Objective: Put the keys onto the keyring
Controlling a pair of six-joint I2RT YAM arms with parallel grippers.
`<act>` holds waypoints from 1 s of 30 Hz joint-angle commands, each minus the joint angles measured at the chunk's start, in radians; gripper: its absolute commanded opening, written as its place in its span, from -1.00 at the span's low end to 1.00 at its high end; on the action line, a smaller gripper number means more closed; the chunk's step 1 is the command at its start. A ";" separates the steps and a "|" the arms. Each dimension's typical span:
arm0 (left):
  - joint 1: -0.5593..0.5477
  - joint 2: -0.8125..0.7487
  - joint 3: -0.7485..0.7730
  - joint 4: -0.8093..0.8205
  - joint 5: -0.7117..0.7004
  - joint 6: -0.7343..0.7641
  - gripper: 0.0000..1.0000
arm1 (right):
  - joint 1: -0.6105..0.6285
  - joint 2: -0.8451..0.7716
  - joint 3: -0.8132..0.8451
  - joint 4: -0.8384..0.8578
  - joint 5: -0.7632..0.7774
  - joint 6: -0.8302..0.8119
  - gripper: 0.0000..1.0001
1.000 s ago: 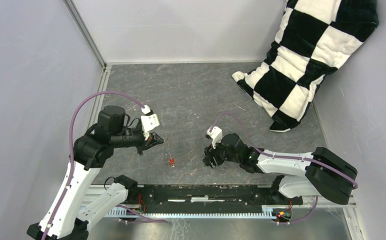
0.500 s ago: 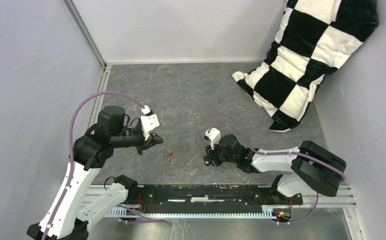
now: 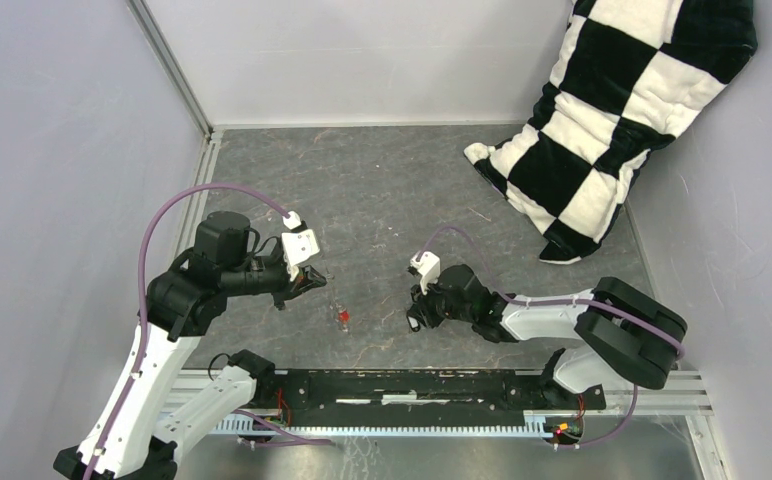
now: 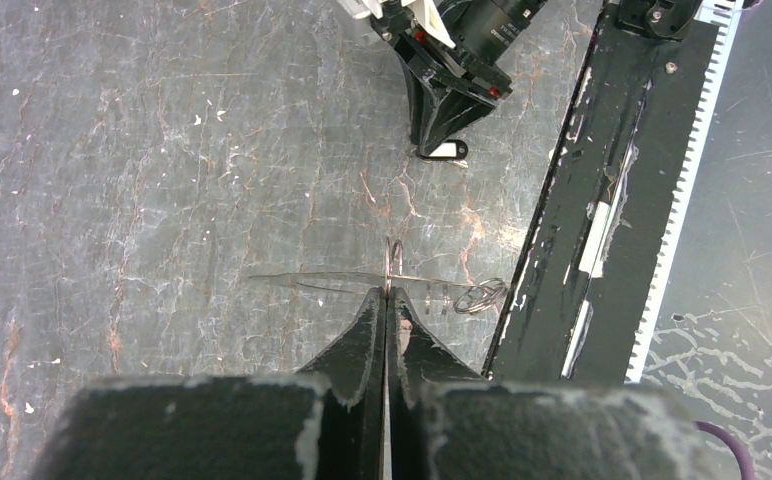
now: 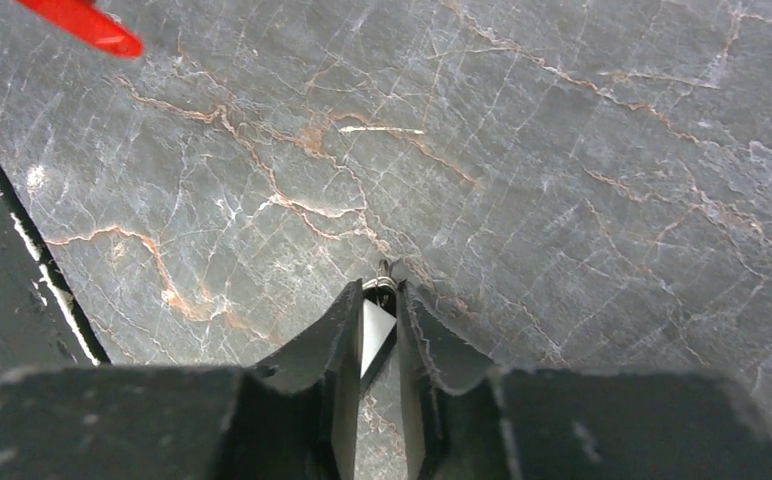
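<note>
While both arms reach inward over the grey veined bench [image 3: 382, 180], the top view shows the left end effector [image 3: 309, 282] closed, with the red key [image 3: 343, 317] hanging from the keyring at its 4 o'clock. The right end effector [image 3: 417, 318] has that key at its 9 o'clock, farther off, so the left arm is the nearer one. Pale walls close the bench in. A checkered pillow [image 3: 612, 110] fills the 1 o'clock corner, well clear of the work.

From the left wrist, the fingers are pressed together on the keyring [image 4: 394, 268]. It is seen edge-on as a thin line running 9 to 3, with its fringe of small pieces toward 3. The black key [image 4: 442, 150] lies at 1 o'clock, long axis also 9 to 3, right at the tips of the right end effector. A black rail [image 4: 562, 250] runs along the 3 o'clock side.

From the right wrist, the jaws have narrowed onto a pale piece, which I judge to be the black key in a grip. Whether it is off the bench I cannot tell. The red key sits at 10 o'clock, pointing 10 to 4. Threading looks to require carrying the held key toward the hoop.
</note>
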 commanded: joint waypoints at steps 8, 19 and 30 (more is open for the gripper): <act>0.001 -0.009 0.024 0.004 0.002 0.029 -0.96 | -0.017 0.046 0.035 0.073 -0.061 0.009 -0.89; 0.001 -0.009 0.014 0.004 0.005 0.019 -0.96 | -0.021 -0.038 0.026 0.071 -0.077 -0.009 -1.00; 0.001 0.008 -0.023 0.038 0.021 -0.047 -0.96 | 0.056 -0.254 0.172 -0.120 -0.085 0.001 -0.99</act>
